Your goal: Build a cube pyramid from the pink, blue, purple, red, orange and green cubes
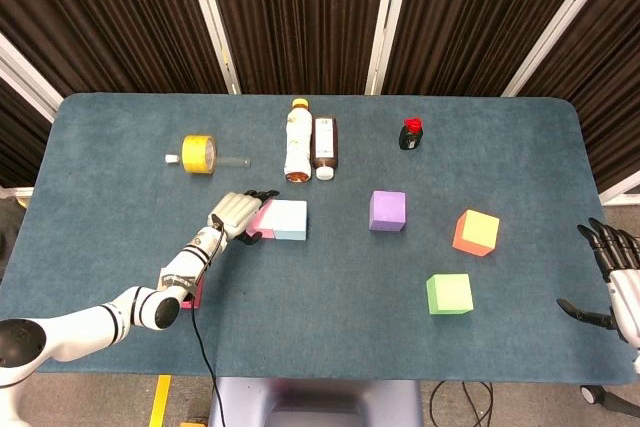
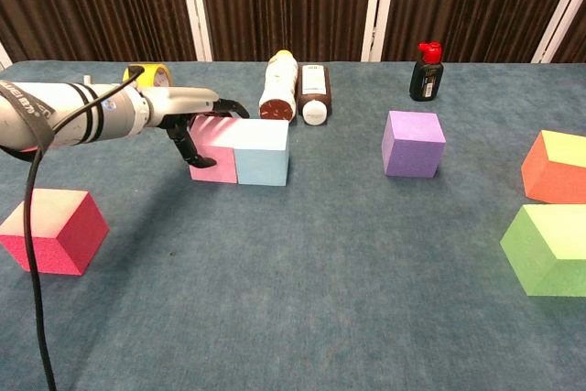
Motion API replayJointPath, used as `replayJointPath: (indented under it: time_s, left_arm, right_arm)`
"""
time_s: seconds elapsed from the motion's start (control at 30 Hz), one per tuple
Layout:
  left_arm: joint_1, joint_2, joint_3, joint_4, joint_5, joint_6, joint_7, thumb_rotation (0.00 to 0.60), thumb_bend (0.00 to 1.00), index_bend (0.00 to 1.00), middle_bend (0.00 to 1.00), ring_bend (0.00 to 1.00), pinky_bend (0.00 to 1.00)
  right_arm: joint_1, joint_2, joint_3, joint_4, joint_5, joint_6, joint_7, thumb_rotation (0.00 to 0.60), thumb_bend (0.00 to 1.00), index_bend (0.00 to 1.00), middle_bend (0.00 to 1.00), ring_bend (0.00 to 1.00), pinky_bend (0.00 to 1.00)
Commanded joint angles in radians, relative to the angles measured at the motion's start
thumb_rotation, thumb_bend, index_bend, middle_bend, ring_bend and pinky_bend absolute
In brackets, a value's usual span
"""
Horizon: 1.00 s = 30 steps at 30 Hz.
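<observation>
Pink cube [image 2: 213,149]: on the table's left half, flush against the blue cube [image 2: 262,153] on its right; the two make a short row, both flat on the cloth.
Left hand [image 2: 192,114]: over and against the pink cube, fingers [image 1: 262,194] behind its back face, thumb against its front face; it looks like a loose grasp on that cube, though the chest view leaves the contact uncertain.
Red cube [image 2: 52,231]: well to the left and nearer the robot, alone; in the head view it is mostly hidden under the left forearm.
Purple cube [image 1: 387,211]: right of the blue cube, apart from it, near the table's middle.
Orange cube [image 1: 476,232]: further right, turned slightly askew.
Green cube [image 1: 449,293]: in front of the orange cube, nearer the robot, not touching it.
Right hand [image 1: 611,276]: at the table's right edge, well away from every cube, fingers spread and holding nothing.
Two bottles [image 1: 309,140]: lying side by side behind the pink and blue pair.
Yellow tape roll [image 1: 198,154]: far left, toward the back.
Small dark bottle with red cap [image 1: 411,134]: upright, behind the purple cube.
Table [image 1: 330,357]: covered in blue-grey cloth.
</observation>
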Motion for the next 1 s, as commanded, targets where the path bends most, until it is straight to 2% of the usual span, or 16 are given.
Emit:
replayJointPath:
  time_s: [0.03,0.17,0.43,1.0]
  left_arm:
    - [-0.001,0.004,0.002,-0.007,-0.008,0.0,0.004,0.6,0.37,0.04,0.11,0.1,0.31]
    - [0.002,0.01,0.006,-0.023,-0.012,0.014,0.011,0.6,0.37,0.02,0.04,0.01,0.26]
    - [0.012,0.033,0.011,-0.063,-0.021,0.04,0.022,0.6,0.37,0.01,0.03,0.0,0.26]
    - [-0.001,0.053,0.014,-0.064,-0.077,0.039,0.048,0.6,0.37,0.08,0.18,0.15,0.28]
  right_arm:
    - [0.0,0.001,0.0,0.0,-0.001,-0.001,0.001,0.6,0.19,0.0,0.11,0.0,0.11]
    - [0.008,0.003,0.0,0.0,-0.006,-0.011,0.0,0.6,0.19,0.0,0.11,0.0,0.11]
    - [0.026,0.009,0.002,-0.006,-0.016,-0.029,-0.002,0.6,0.19,0.0,0.11,0.0,0.11]
    - [0.025,0.005,0.0,0.005,-0.012,-0.026,0.011,0.6,0.19,0.0,0.11,0.0,0.11]
